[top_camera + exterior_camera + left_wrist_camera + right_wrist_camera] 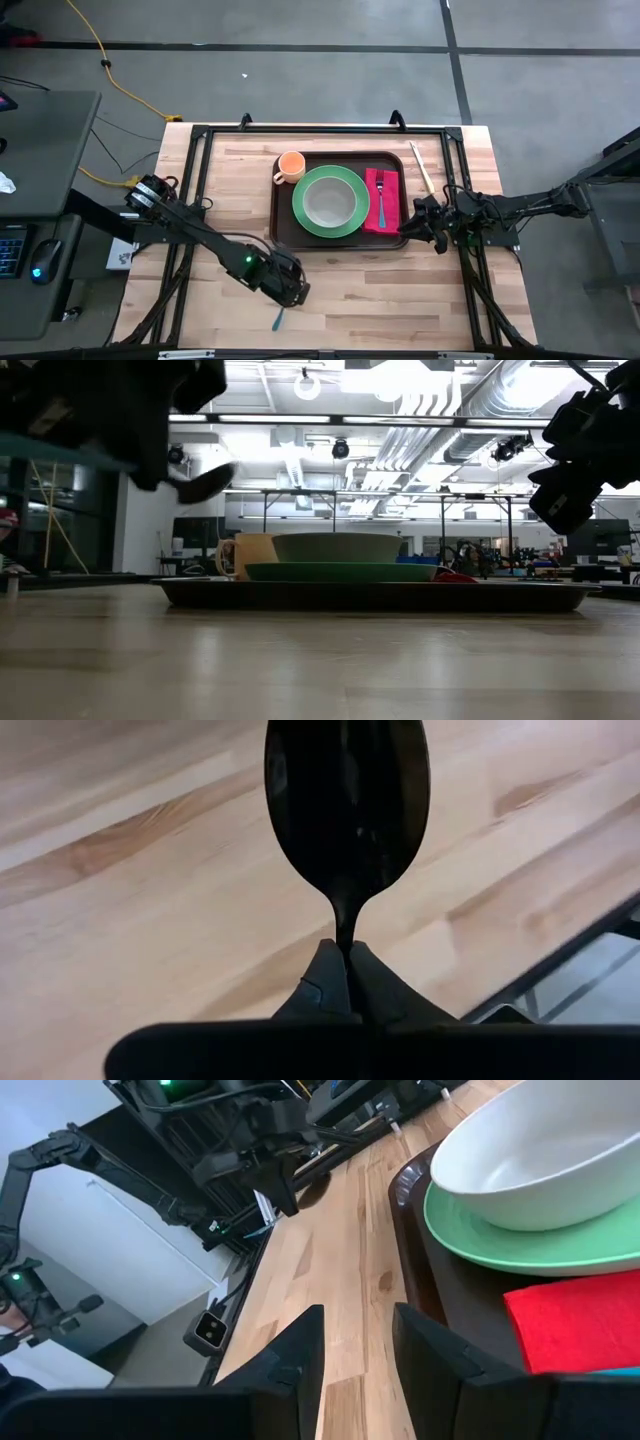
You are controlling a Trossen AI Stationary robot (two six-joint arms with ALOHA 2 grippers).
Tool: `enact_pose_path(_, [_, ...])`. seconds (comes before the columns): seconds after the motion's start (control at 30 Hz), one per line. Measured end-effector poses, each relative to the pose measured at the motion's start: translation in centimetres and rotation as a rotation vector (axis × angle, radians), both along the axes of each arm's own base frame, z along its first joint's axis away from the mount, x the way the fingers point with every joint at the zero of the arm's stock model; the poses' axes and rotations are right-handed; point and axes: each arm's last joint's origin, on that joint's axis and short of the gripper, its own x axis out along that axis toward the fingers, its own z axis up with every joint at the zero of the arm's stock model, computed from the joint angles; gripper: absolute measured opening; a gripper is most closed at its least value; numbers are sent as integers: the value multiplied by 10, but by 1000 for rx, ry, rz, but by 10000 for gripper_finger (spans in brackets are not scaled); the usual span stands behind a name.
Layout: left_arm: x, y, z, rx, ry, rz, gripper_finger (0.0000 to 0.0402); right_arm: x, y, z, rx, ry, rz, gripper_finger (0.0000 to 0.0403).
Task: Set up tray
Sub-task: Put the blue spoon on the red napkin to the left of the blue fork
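The dark brown tray (285, 225) lies at the table's middle. It carries an orange cup (290, 166), a green plate (352, 225) with a pale bowl (329, 200), and a red napkin (390, 215) with a blue fork (381, 200) on it. My left gripper (288, 295) hangs near the table's front edge, left of the tray, shut on a spoon (345, 800) whose blue end (278, 320) pokes out toward the near edge. My right gripper (358, 1350) hovers by the tray's right rim, open, with nothing between its fingers. My left gripper pinches the spoon's thin neck (345, 925), just behind the bowl, between its two fingertips. The fingers slant steeply downward, crosswise to the spoon. The bowl juts out sideways from the fingertips and the spoon (205, 482) is lifted clear of the table. The fingers hide the remaining handle.
A knife lies on the table right of the tray. Bare wood stretches between the tray and the near edge (380, 300). A black frame (200, 135) runs along the table's sides.
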Motion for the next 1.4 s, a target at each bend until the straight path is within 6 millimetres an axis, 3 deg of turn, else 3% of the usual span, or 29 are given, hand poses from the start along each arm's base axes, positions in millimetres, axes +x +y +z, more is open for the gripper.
enact_pose_path(0.27, [17,13,19,24,-74,-16,10,0,0,0,2,0,-1,99])
enact_pose_path(0.83, [58,63,67,134,-266,-20,10,1,-2,0,-10,-2,-68,99])
enact_pose_path(1.4, [83,108,86,221,-451,21,10,1,-3,3,22,-25,-129,99])
